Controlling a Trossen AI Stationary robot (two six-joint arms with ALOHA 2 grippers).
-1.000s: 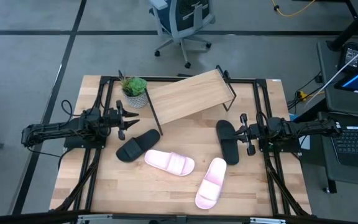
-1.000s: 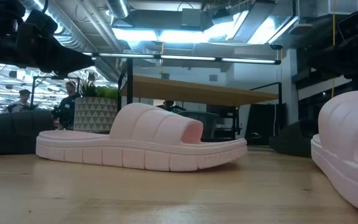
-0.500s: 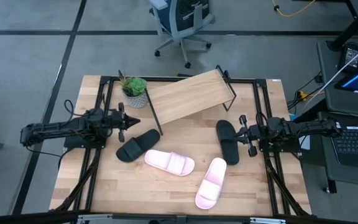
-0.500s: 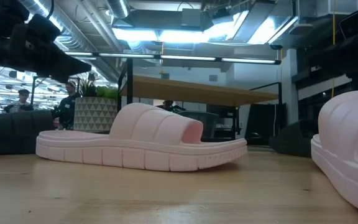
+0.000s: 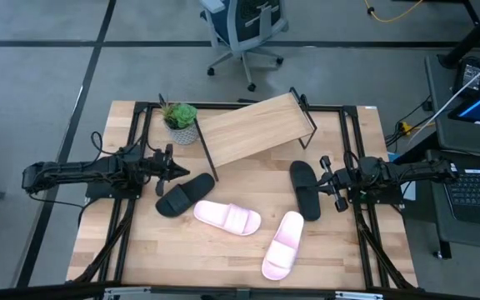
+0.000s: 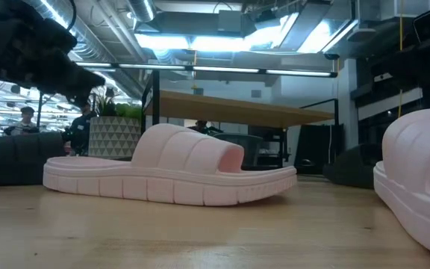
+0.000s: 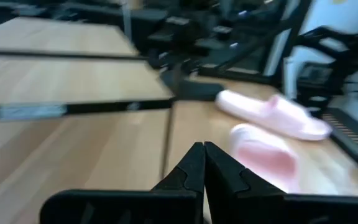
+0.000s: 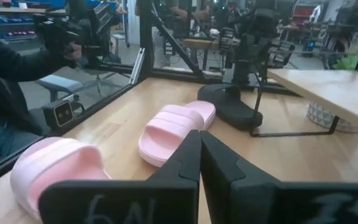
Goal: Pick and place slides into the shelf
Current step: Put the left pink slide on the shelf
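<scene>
Foam-like and thick-soled, the four slides look light and slightly springy, so I judge they will lift easily but may flex or swing if taken by an edge. None is on the shelf (image 5: 255, 129) yet; its slanted light-wood board stands bare toward the table's far side, next to the small potted plant (image 5: 180, 119). One black slide (image 5: 184, 195) lies near the shelf's left legs, just ahead of the left gripper (image 5: 173, 167), whose jaws are pressed together on nothing, as the left wrist view confirms with both fingers meeting. The other black slide (image 5: 305, 189) lies just beside the right gripper (image 5: 329, 181), also clenched and empty. Two pale pink slides sit nearer the table's front: one (image 5: 227, 218) close to the first black slide, the other (image 5: 282, 244) angled to its right and well clear of the shelf. The wide arched strap is probably the best place to take hold: it stands up off the sole and gives the fingers two faces to pinch across, whereas the flat sole offers little purchase. The ribbed strap surface should limit slipping, and nothing here looks fragile. Either gripper must open before any pick.
</scene>
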